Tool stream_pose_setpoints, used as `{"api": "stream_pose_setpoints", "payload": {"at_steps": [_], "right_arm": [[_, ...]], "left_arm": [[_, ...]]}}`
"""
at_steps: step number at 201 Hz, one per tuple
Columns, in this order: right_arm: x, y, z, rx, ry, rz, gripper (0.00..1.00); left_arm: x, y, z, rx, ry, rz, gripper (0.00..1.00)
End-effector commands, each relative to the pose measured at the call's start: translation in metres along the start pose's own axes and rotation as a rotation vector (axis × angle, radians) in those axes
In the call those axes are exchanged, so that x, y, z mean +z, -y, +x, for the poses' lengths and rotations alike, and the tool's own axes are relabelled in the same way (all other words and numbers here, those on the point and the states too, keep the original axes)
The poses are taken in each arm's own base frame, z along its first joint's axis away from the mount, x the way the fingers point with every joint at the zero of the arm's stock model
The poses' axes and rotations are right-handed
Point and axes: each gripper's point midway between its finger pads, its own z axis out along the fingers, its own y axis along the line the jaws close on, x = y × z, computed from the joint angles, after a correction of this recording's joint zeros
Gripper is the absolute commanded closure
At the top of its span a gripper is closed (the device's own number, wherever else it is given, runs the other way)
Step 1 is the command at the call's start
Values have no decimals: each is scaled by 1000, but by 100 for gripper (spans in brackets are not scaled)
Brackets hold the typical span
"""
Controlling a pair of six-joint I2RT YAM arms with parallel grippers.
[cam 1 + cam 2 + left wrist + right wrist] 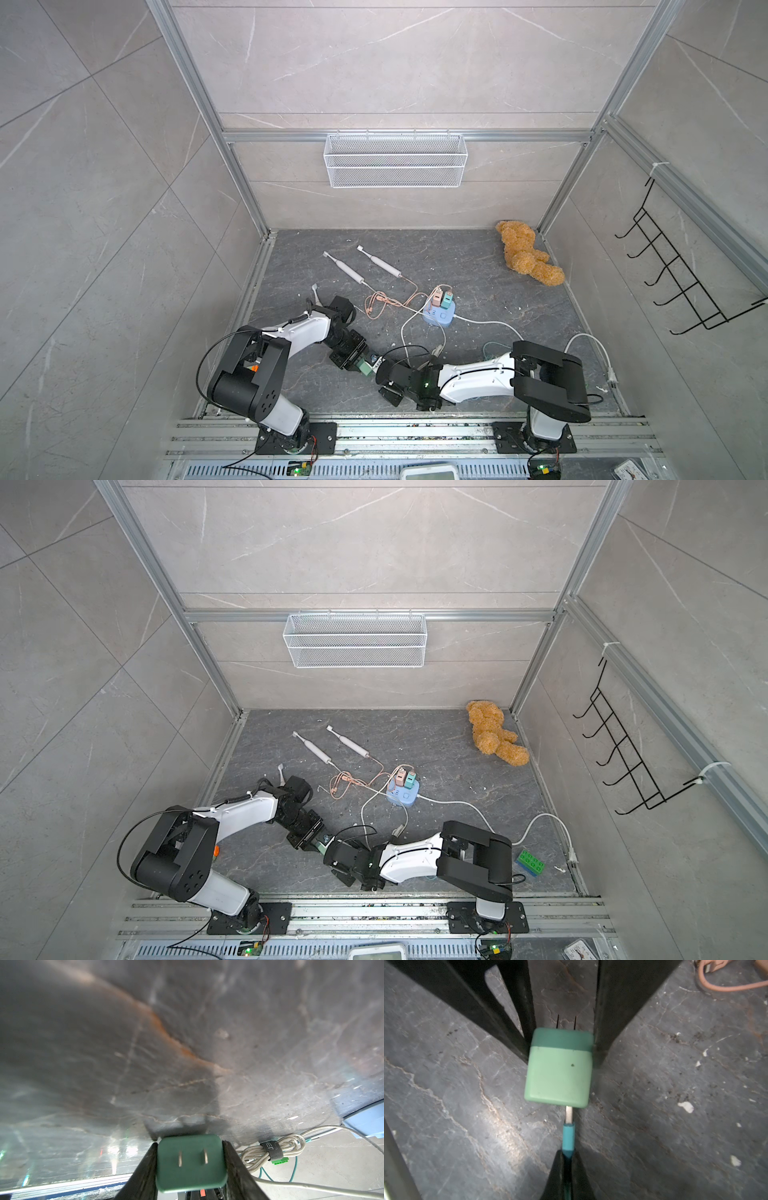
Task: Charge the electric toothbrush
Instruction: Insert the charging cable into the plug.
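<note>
The step in hand looks to be seating the teal USB plug [568, 1136] in the green adapter [559, 1072], which is held just above the worktop [498, 270], on the robot's side of the blue power strip [440, 316] and a little to its left. The left gripper [190, 1147] has its jaws clamped on the adapter's two flanks, with the prongs facing its wrist camera. The right gripper [568, 1157] has its jaws pinched shut on the plug's teal sleeve. The plug's bare metal tongue [569, 1114] reaches the adapter's rear face, though I cannot tell whether it has entered the port. To do this well, I judge the right arm should push straight along the tongue's axis while the left braces the adapter without twisting. In the right wrist view the plug sits close to the adapter's centreline, so only small corrections seem needed. Any sideways load could bend the tongue or shift the adapter in its grip. One electric toothbrush [344, 268] and a second toothbrush [380, 261] lie beyond the power strip, to its far left, each on a pink cable [386, 301] running back toward it. A third brush head [315, 291] shows by the left arm, left of the strip.
</note>
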Motion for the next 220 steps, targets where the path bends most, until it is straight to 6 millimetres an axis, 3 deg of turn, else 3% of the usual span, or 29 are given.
{"api": "stream_pose_setpoints", "payload": {"at_steps": [1, 70, 162, 220], "right_arm": [[-5, 9, -21, 17, 55, 61, 100], [-33, 17, -62, 84, 189, 87, 100], [-45, 24, -78, 23, 338, 112, 100], [-67, 30, -99, -7, 444, 144, 100]], "left_arm": [[6, -12, 10, 7, -26, -37, 100], [-13, 9, 26, 59, -2, 20, 100], [-29, 32, 61, 72, -42, 130, 100], [-20, 32, 66, 69, -60, 120, 100]]}}
